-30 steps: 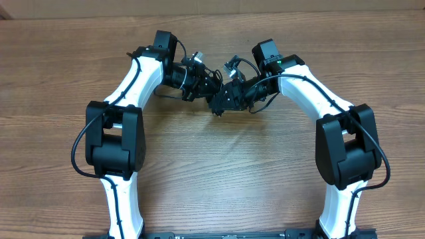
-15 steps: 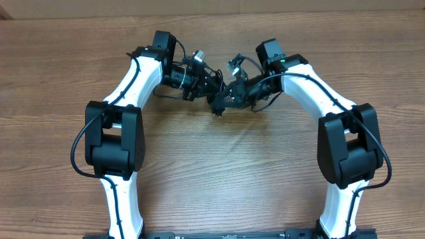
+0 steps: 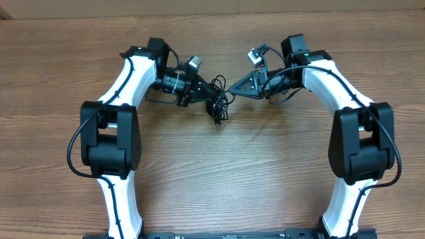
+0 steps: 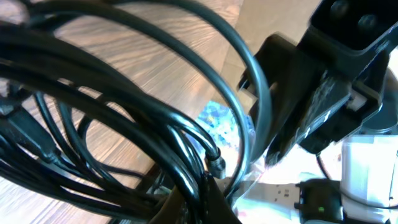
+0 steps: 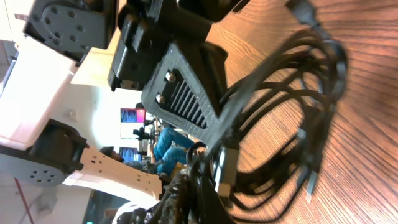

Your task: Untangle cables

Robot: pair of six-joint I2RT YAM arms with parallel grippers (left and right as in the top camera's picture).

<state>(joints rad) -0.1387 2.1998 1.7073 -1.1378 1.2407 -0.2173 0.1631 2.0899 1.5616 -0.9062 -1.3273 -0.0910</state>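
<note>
Brown wood-grain table [image 3: 265, 172] | thin black flexible cables [image 3: 218, 105]: likely light, limp, snag-prone; best taken near the plug ends | left gripper [image 3: 206, 93] clamped on bundle | right gripper [image 3: 232, 88] closed on a strand

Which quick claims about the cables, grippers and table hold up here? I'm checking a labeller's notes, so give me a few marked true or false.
The cables sit between the left gripper and the right gripper. True.
Both grippers are wide open. False: both are shut.
The cables form one tangled bunch of loops. True.
The table is white plastic. False: it is brown wood grain.
</note>
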